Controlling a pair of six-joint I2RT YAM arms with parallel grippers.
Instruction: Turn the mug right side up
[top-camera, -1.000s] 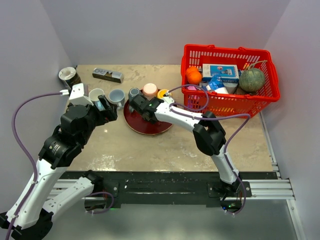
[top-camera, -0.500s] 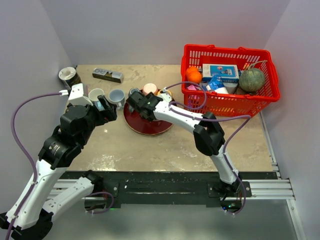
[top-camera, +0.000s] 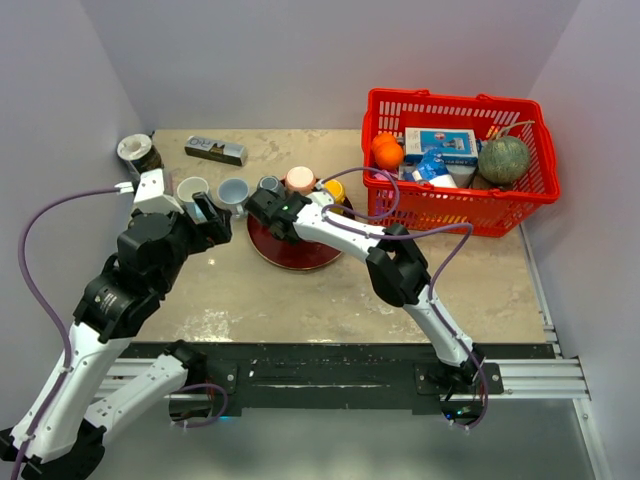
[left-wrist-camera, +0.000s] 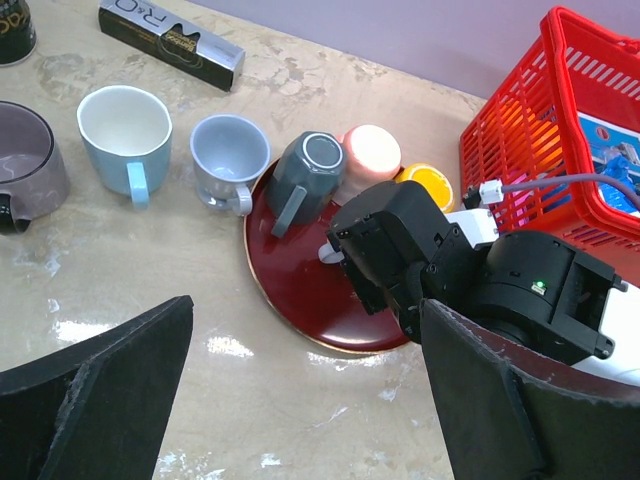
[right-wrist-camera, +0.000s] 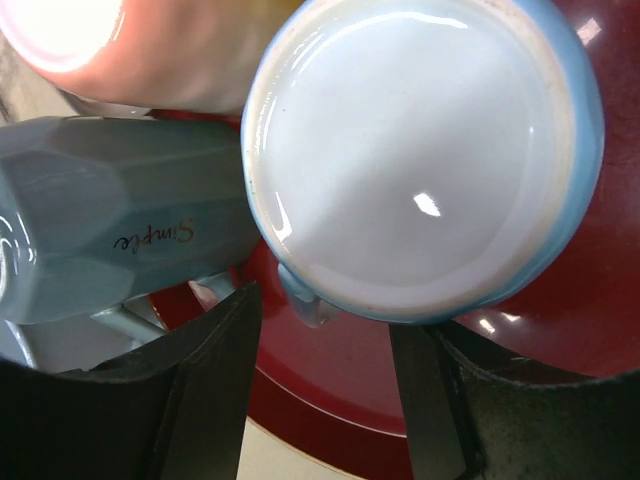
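Observation:
In the right wrist view the mug (right-wrist-camera: 420, 160) stands upside down on the red plate (right-wrist-camera: 340, 380), its white base up and its pale blue wall showing at the rim. Its small handle (right-wrist-camera: 305, 300) points between my right gripper's (right-wrist-camera: 325, 320) fingers, which stand open on either side without touching it. From above, the right gripper (top-camera: 268, 212) sits over the plate's (top-camera: 300, 250) back left and hides the mug. My left gripper (left-wrist-camera: 308, 310) is wide open and holds nothing, above bare table just left of the plate (left-wrist-camera: 300, 290).
A dark grey mug (left-wrist-camera: 305, 170) and a pink mug (left-wrist-camera: 372, 150) stand upside down at the plate's far edge. Three upright mugs (left-wrist-camera: 125, 125) (left-wrist-camera: 228, 150) stand to the left. A red basket (top-camera: 460, 160) of groceries fills the back right; a dark box (top-camera: 215, 150) lies at the back left.
My right gripper has moved left over the plate, and its elbow swung left. The left arm has barely shifted.

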